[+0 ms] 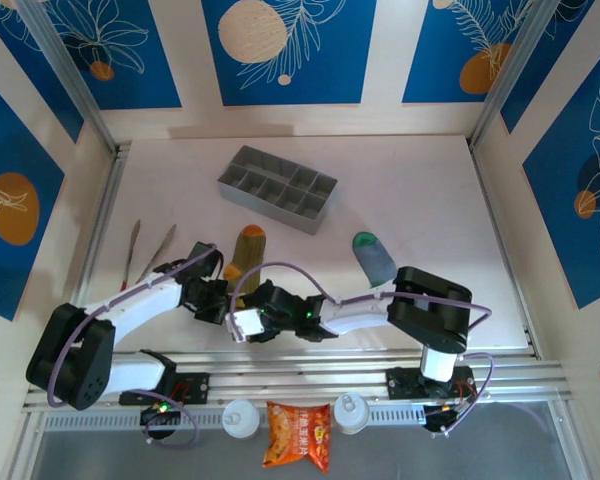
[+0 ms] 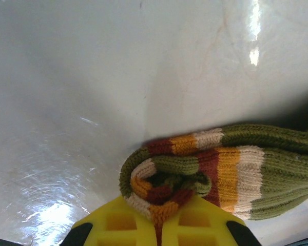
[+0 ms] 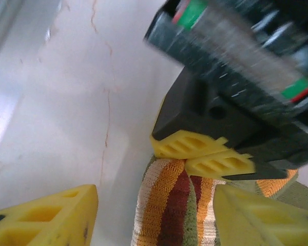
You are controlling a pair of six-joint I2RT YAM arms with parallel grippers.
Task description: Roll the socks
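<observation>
Left wrist view gives you the clearest read. Your left gripper (image 2: 159, 220) is clamped tight on the olive-brown sock (image 2: 231, 164). Its yellow fingers (image 2: 123, 225) pinch the striped cuff end where the fabric curls over on itself into a small roll. The rest of that sock runs off to the right of the fingers, lying on the white table (image 2: 118, 77).

From the right wrist you see your right gripper (image 3: 155, 200) spread wide, with one yellow finger on each side of the same sock. You cannot tell whether either pad touches the fabric. The striped band lies straight between them. Just beyond it, the left gripper's closed fingertips sit on top of the sock, pointing toward this camera.

On the top external view both arms meet over the near half of the table. The olive-brown sock reaches away from them, its orange toe at the far end. Your grey-blue sock (image 1: 376, 260) lies apart to the right, green toe pointing away, just beside the right arm and held by neither gripper. Farther back sits a grey compartment tray (image 1: 278, 187). Two thin metal tools (image 1: 145, 250) lie to the left, and an orange snack packet (image 1: 298, 435) rests at the near edge between the arm bases.
</observation>
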